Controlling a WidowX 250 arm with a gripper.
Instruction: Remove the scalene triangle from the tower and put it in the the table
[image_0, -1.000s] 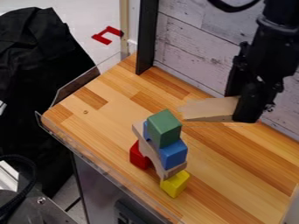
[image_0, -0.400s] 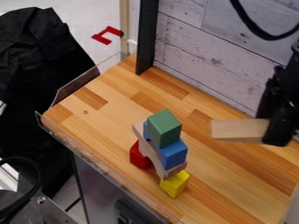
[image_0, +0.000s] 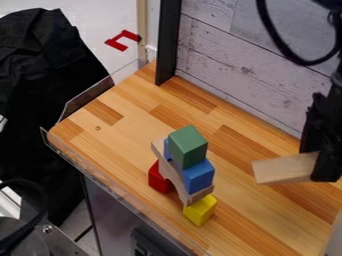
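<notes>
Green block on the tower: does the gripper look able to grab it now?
Probably not: the gripper holds the wooden piece, which would need setting down first. The green block itself looks open from above, with nothing on it.

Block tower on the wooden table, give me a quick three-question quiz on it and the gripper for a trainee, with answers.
1. What colour is the tower's top block: A red, B green or C yellow?
2. True or false: the gripper is holding the pale wooden piece against the tower.
3. Fill in: the wooden arch stands on a red block and a ____ block.

Key: 1 B; 2 false; 3 yellow.
</notes>
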